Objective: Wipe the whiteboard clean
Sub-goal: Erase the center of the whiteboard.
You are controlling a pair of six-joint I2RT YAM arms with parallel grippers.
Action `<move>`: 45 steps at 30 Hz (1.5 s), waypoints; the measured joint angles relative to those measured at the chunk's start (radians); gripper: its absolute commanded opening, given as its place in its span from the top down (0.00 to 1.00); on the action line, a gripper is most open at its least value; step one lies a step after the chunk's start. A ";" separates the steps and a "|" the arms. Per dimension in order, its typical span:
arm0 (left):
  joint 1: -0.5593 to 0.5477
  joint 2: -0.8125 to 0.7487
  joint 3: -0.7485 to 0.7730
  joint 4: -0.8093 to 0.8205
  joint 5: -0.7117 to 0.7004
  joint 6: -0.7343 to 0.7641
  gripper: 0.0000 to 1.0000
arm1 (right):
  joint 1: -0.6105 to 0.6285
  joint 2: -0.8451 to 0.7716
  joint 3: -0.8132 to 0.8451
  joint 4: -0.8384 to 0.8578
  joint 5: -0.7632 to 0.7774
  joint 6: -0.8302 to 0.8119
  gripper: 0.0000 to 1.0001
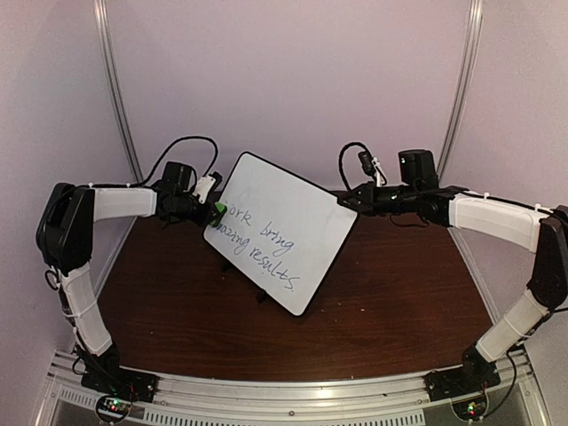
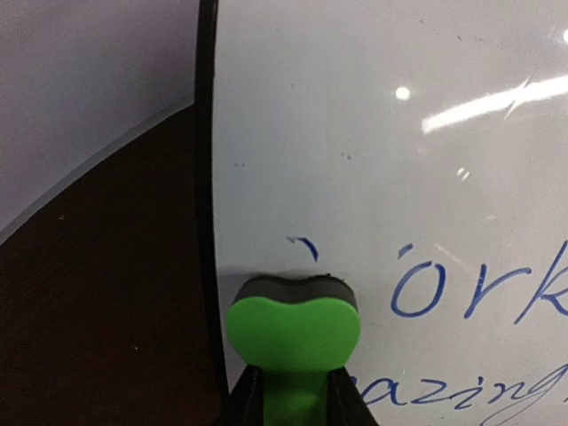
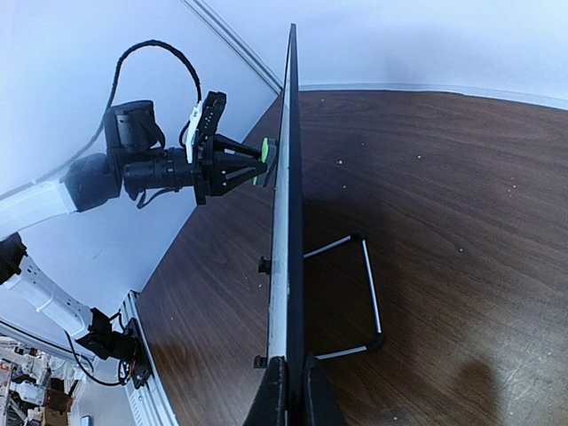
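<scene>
the left arm [image 1: 120,202] reaches in from the left side of the brown table [image 1: 399,302]. the left gripper [image 1: 211,210] has its jaws clamped on a small green eraser [image 1: 218,211]. the eraser's dark pad is pressed flat on the left edge of the board [image 1: 284,200], just inside the black frame. in the left wrist view the eraser [image 2: 293,333] sits low on the board [image 2: 373,133], with a tiny blue mark just above it. blue writing [image 2: 479,293] starts just to the right of the eraser, and the first line reads "ork". the part of the board above the writing is plain white with bright light spots on it. from the top view the board stands in the middle of the table, turned at a slant and leaning back, and the writing [image 1: 262,244] runs across its lower half. in the right wrist view the board [image 3: 286,222] is seen from its thin edge, and a wire stand [image 3: 372,293] behind it rests on the table [image 3: 444,177]. the left gripper's eraser [image 3: 265,153] touches its front face. on the right, the right arm [image 1: 493,222] reaches in, and the right gripper [image 1: 344,202] has its jaws clamped on the board's right edge. up close, the right gripper [image 3: 291,390] has one finger on each side of that edge.
</scene>
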 measured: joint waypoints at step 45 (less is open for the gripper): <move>-0.047 0.061 0.294 -0.377 -0.132 -0.071 0.91 | 0.004 -0.016 0.000 -0.005 -0.014 -0.025 1.00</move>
